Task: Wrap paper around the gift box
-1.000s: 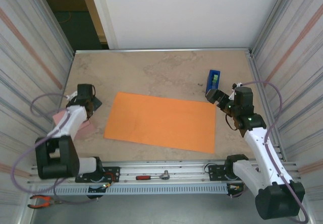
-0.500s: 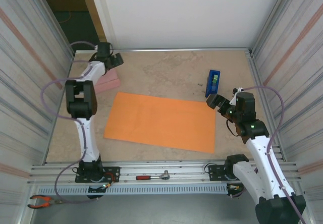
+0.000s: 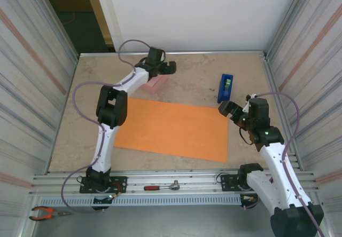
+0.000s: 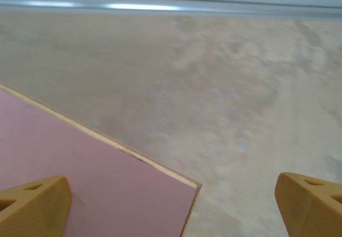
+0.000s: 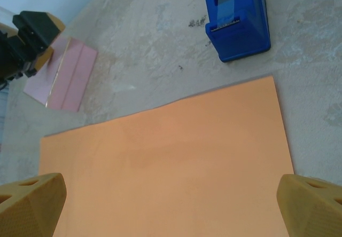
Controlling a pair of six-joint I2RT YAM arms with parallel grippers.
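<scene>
Gift box [image 3: 154, 84], pale pink and flat, lies on the desk [image 3: 187, 69] toward the far edge, left of centre. It sits near the far left corner of the paper [image 3: 171, 129] but apart from it, with a strip of bare desk between them. The paper is a plain orange sheet spread flat across the middle of the desk, much larger than the box.

My left arm [image 3: 113, 106] reaches far forward, and the left fingers [image 4: 32, 205] are spread wide above the box. Through the left wrist camera I see one finger over the box's pink top and the other over bare desk beyond its corner. I cannot tell whether either one touches anything.

The right fingers [image 5: 312, 205] are spread wide too and grip nothing. They hover at the right end of the paper, and the sheet fills the space between them in the right wrist camera.

A blue tape dispenser [image 3: 225, 87] stands just beyond the paper's far right corner, not touching it. A red-handled wrench [image 3: 163, 186] rests on the rail at the near edge, and red pliers [image 3: 45, 212] lie off to the near left.
</scene>
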